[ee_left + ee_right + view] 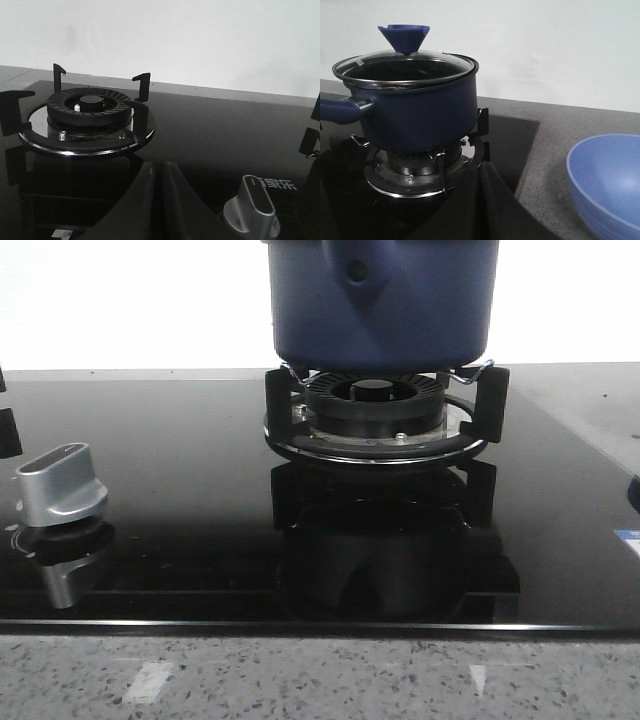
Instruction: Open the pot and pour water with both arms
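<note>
Dark right gripper (482,200) fingers pressed together at frame bottom, grasping nothing. Beyond them, pot (412,107) on burner (420,172), lid (405,62) on, handle (337,110) sideways. Left gripper (159,200) likewise clenched, facing a bare burner (87,117). Right arm nearer.

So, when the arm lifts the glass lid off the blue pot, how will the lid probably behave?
The lid looks like glass in a metal rim, so probably fragile and fairly heavy for its size. Its blue knob flares upward, likely giving closed fingers a secure hold. It sits level on the pot, so it should lift straight.
</note>
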Robot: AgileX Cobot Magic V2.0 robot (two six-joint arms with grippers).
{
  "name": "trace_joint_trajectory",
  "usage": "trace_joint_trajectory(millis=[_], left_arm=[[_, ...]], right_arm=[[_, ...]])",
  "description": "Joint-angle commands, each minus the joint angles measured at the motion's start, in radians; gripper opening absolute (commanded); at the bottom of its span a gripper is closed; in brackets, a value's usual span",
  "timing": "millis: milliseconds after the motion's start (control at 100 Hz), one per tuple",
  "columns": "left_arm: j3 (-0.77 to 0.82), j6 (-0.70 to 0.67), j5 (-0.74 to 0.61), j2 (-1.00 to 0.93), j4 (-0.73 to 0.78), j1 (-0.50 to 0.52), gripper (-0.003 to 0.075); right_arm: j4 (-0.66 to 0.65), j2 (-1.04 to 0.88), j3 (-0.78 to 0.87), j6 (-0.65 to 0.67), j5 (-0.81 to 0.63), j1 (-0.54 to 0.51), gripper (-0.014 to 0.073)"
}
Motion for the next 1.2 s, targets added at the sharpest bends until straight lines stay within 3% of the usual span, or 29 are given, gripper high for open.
trace_joint_trajectory(millis=[0, 200, 290, 350, 470, 520, 670, 950, 1190], left_arm=[[0.032, -0.013, -0.071, -0.029, 0.001, -0.003, -0.002], [0.032, -0.013, -0.071, -0.029, 0.001, -0.003, -0.002], [0.032, -0.013, -0.071, -0.029, 0.001, -0.003, -0.002], [0.032, -0.013, -0.071, -0.029, 0.001, -0.003, -0.002], [0.032, -0.013, -0.071, -0.029, 0.001, -0.003, -0.002], [0.032, -0.013, -0.071, -0.029, 0.001, -0.003, -0.002], [0.032, -0.013, -0.071, -0.029, 0.001, -0.003, -0.002], [0.032, -0.013, -0.071, -0.029, 0.001, -0.003, -0.002], [0.032, -0.013, -0.071, -0.029, 0.001, -0.003, -0.002]], right_arm=[[0.013, 0.008, -0.029, -0.011, -0.029, 0.001, -0.0046], [0.007, 0.008, -0.029, -0.011, -0.037, 0.001, -0.0046], [-0.085, 0.008, -0.029, 0.056, -0.089, 0.001, -0.0046], [-0.302, 0.008, -0.029, 0.334, -0.118, 0.001, -0.0046], [-1.037, 0.006, -0.008, 1.01, -0.149, -0.001, -0.0046], [-1.17, 0.002, 0.019, 1.175, -0.151, -0.005, -0.0046], [-1.191, -0.074, 0.134, 1.221, -0.17, -0.013, -0.0046], [-1.162, -0.25, 0.317, 1.221, -0.18, -0.14, -0.0046], [-1.171, -0.369, 0.317, 1.221, -0.033, -0.175, -0.0046]])
